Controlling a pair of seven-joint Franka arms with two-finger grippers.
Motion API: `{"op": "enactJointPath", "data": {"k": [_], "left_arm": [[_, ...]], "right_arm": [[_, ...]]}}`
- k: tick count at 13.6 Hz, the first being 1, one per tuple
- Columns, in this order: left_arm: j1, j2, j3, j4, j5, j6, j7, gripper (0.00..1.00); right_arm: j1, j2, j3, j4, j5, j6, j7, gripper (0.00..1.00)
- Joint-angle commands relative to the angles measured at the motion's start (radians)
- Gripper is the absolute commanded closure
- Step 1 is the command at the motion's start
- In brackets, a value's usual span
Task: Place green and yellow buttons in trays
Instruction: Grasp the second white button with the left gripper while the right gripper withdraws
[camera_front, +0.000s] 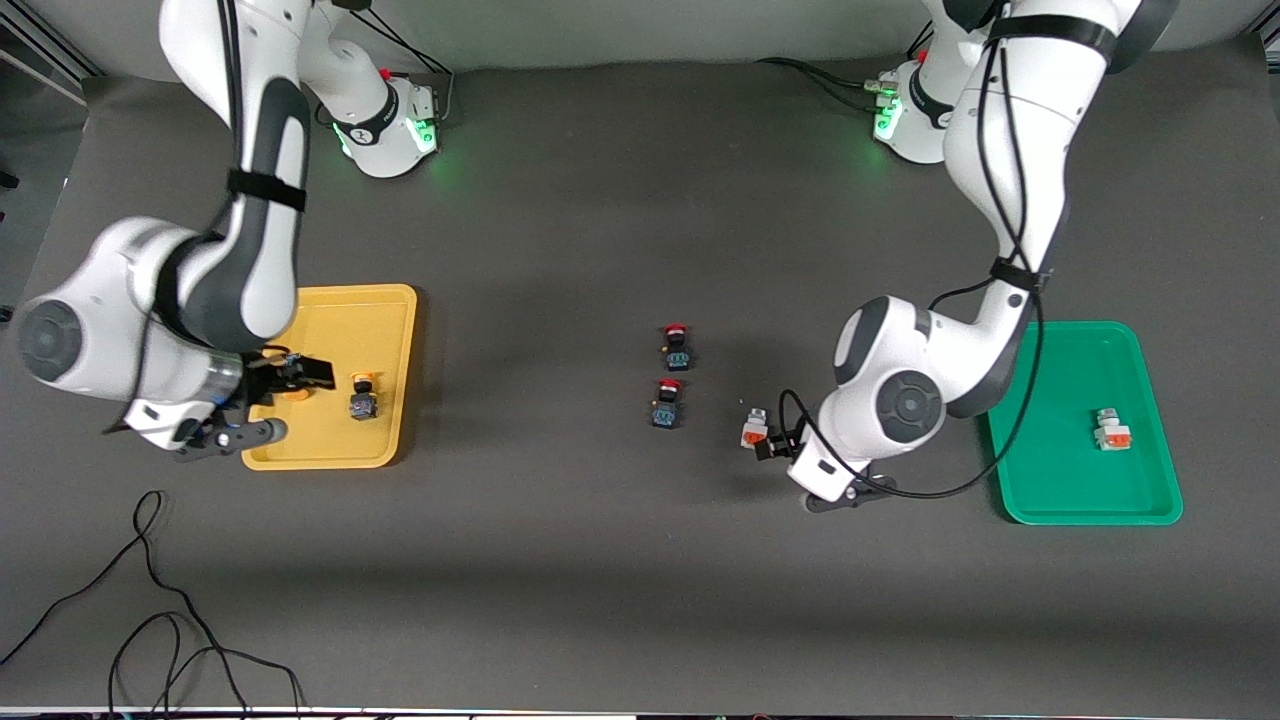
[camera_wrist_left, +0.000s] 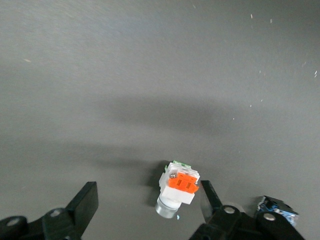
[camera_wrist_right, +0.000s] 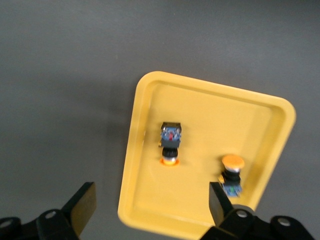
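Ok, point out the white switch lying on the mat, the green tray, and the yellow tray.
white switch (camera_wrist_left: 178, 187), left wrist view, orange patch on its body.
green tray (camera_front: 1060, 480), front view, bare floor.
yellow tray (camera_wrist_right: 200, 115), right wrist view, bare floor.

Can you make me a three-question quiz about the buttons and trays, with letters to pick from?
1. Where is the white switch that is not in a tray?
A. on the table by the left pincer
B. in the yellow tray
C. on a red-capped switch

2. How many switches lie in the green tray?
A. none
B. one
C. three

3. How is the right pincer?
A. open over the yellow tray
B. shut on a switch
C. out of sight

Answers: 1 A, it lies on bare table; 2 B, one white switch there; 3 A, fingers apart, nothing held.
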Motion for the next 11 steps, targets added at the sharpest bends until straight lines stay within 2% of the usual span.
{"op": "enactJointPath", "data": {"k": [1,2,4,7,11], "left_arm": [[-0.056,0.002,0.019,-0.030,0.071,0.052,-0.024,0.09],[-0.070,0.004,0.019,-0.035,0.105,0.054,-0.024,0.09],[-0.087,0.004,0.019,-0.044,0.127,0.054,-0.024,0.10],[-0.113,0.012,0.020,-0.082,0.128,0.112,-0.027,0.08],[-0.113,0.019,0.023,-0.159,0.128,0.230,-0.030,0.09]], "right_arm": [[0.135,-0.007,-0.159,0.030,-0.035,-0.093,0.030,0.00],[0.184,-0.007,-0.211,0.030,-0.046,-0.098,0.030,0.00],[0.221,-0.007,-0.255,0.036,-0.071,-0.099,0.032,0.00],[0.218,-0.014,-0.260,0.068,-0.089,-0.101,0.033,0.00],[0.188,-0.108,-0.227,0.131,-0.176,-0.154,0.090,0.00]]}}
